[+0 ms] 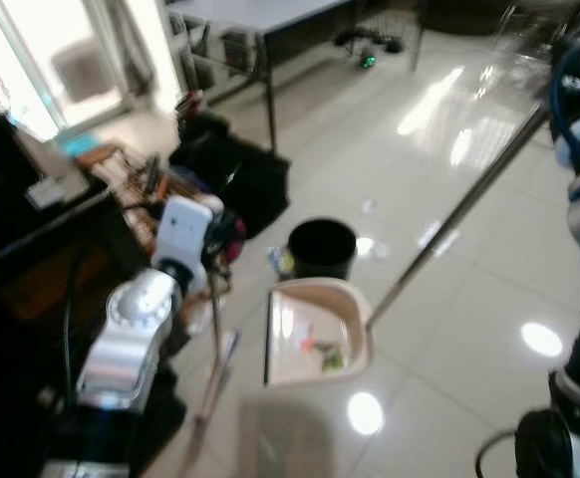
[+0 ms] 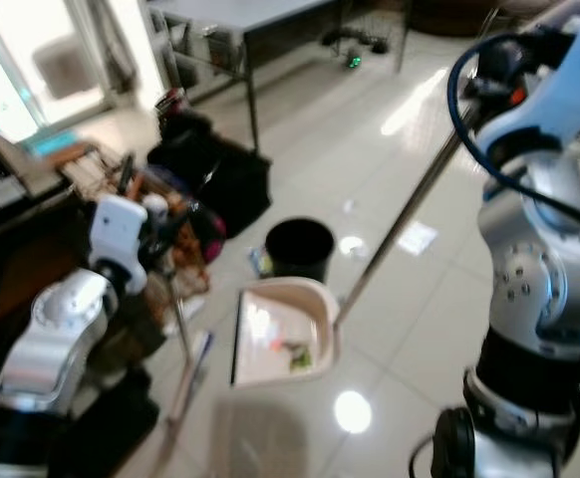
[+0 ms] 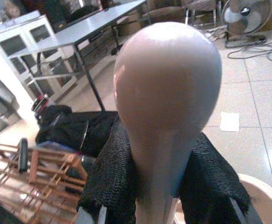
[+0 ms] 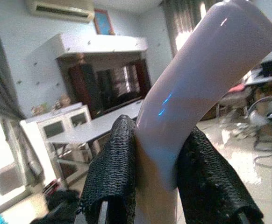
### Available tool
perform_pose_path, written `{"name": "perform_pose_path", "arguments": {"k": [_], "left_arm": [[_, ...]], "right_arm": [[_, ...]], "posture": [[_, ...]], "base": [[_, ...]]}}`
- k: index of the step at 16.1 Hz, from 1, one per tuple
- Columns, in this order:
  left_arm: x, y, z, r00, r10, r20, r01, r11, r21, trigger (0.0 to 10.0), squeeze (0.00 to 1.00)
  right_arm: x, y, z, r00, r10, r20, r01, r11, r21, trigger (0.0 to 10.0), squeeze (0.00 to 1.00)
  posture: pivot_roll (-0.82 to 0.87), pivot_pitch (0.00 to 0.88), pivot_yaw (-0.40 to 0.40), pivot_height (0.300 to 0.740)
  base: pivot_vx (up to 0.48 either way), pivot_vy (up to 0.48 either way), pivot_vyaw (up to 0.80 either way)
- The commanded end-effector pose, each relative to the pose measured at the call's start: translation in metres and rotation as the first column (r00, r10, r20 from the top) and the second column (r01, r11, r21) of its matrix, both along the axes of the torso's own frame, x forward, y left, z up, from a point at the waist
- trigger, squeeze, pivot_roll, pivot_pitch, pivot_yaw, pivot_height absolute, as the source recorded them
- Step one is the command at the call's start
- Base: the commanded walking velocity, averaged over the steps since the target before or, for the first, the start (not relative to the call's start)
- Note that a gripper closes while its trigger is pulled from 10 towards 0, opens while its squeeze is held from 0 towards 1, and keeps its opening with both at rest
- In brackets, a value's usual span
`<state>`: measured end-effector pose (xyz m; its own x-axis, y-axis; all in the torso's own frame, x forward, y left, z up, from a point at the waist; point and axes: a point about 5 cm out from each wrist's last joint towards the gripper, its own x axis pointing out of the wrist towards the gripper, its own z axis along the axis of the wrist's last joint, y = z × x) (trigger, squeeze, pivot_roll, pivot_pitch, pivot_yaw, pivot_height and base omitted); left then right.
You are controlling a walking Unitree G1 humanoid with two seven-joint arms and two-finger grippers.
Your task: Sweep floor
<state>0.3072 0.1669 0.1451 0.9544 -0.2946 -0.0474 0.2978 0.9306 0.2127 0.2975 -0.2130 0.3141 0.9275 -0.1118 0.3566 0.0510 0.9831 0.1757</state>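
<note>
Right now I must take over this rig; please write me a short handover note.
Left gripper: shut on the broom handle.
Right gripper: shut on the dustpan handle.
Dustpan is held above the floor tiles, beside the black bin.
Done: some small debris already lies in the dustpan.
Left: probably emptying it into the bin; the blur hides any remaining dirt.

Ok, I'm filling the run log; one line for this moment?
left gripper: shut on broom handle | right gripper: shut on dustpan pole | beige plastic dustpan: holds scraps, beside black bin
</note>
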Motion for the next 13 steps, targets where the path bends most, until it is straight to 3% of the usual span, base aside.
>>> {"name": "perform_pose_path", "arguments": {"k": [1, 13], "left_arm": [[0.0017, -0.0007, 0.0063, 0.999, 0.005, 0.039, -0.005, 1.0, 0.004, 10.0, 0.0], [0.0003, 0.0031, -0.0001, 0.999, 0.038, 0.022, -0.038, 0.999, 0.011, 10.0, 0.0]], "right_arm": [[-0.0026, -0.0027, 0.0096, 0.999, -0.012, 0.035, 0.012, 1.0, -0.01, 10.0, 0.0], [0.0002, 0.0015, 0.0107, 0.999, 0.013, 0.036, -0.012, 0.999, -0.036, 10.0, 0.0]], "posture": [[-0.13, 0.033, 0.063, 0.74], [-0.14, 0.022, 0.05, 0.74]], "base": [[0.315, 0.0, 0.0], [0.315, 0.0, 0.0]]}}
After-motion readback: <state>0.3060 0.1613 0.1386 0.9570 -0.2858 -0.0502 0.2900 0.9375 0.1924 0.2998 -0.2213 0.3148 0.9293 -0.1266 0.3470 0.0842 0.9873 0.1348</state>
